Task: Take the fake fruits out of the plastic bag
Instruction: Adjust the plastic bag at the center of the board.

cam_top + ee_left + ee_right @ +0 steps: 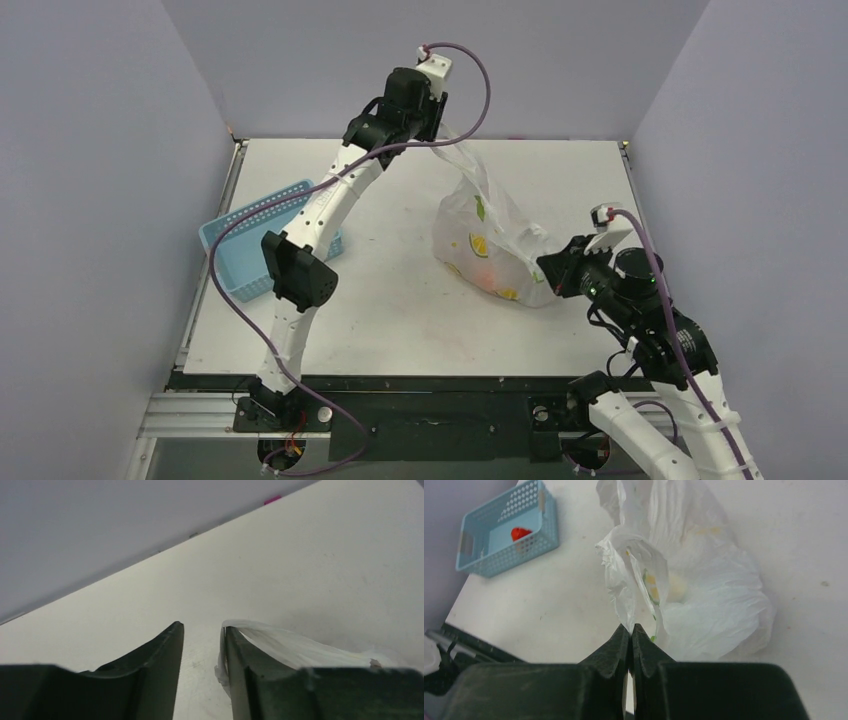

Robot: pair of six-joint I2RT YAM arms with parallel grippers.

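White, faintly stained tabletop (400, 310), walled in lilac on three sides. At 9 o'clock, blue basket (250, 250) holding one red fruit piece (520, 533), partly hidden behind the left arm (330, 200). Toward 12 o'clock, left gripper (202, 630) raised, jaws apart, bag film draped over one finger. At 3 o'clock from centre, plastic bag (490, 240) slumped on the table, fake fruits (482, 272) showing orange through the film. At its 4 o'clock, right gripper (630, 630) pinched tight on the bag's edge. Green and yellow prints (478, 210), too small to read.
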